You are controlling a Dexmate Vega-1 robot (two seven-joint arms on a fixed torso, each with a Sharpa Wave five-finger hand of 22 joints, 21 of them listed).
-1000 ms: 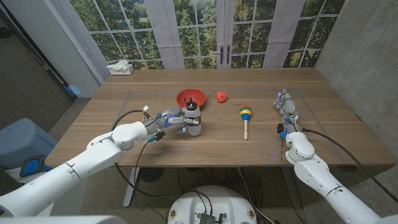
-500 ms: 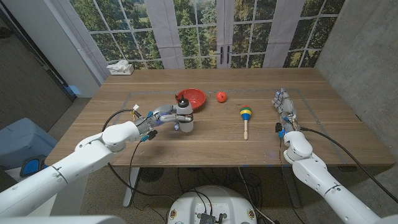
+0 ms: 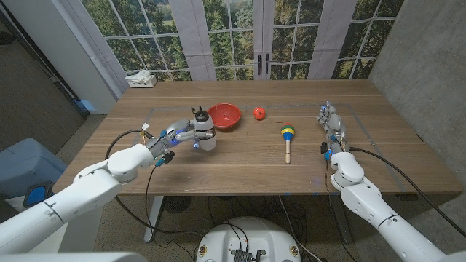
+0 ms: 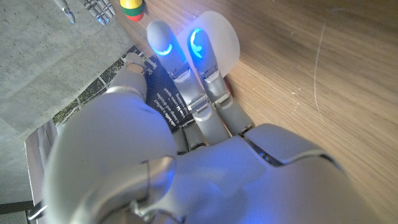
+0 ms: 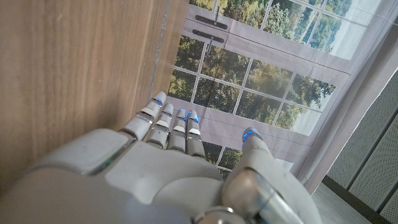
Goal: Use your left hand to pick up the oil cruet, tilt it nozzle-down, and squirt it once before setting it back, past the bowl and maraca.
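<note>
Left hand (image 3: pixel 182 136) grips the oil cruet (image 3: pixel 204 135) around its body, fingers wrapped on the side facing the robot. In the left wrist view the fingers (image 4: pixel 198 81) curl around a pale rounded part of the cruet (image 4: pixel 214 46) with its dark label alongside. The cruet sits just beside the red bowl (image 3: pixel 224 115), on the bowl's left as the robot sees it. Its dark nozzle points up, leaning slightly toward the left arm. Cannot tell whether its base is on the table (image 3: pixel 240 164) or just clear of it.

Right hand (image 3: pixel 332 125) stands near the table's right edge, fingers extended and apart, holding nothing; the right wrist view shows the fingers (image 5: pixel 168 127) straight, pointing toward the window. It is well apart from the work.

Other items: a maraca (image 3: pixel 287 135) lies right of centre, a small red ball-like object (image 3: pixel 259 113) lies between it and the bowl, and a white object (image 3: pixel 141 79) is at the far left corner.

Step in hand, by my reading: cruet grasped, carry under way; tilt not yet done, since the nozzle is up.

Next move calls for: a firm wrap, enough height to clear the bowl's rim, then a wrist roll to bring the nozzle down over open table before one squeeze. Risk: a slip in the grip during the roll.
</note>
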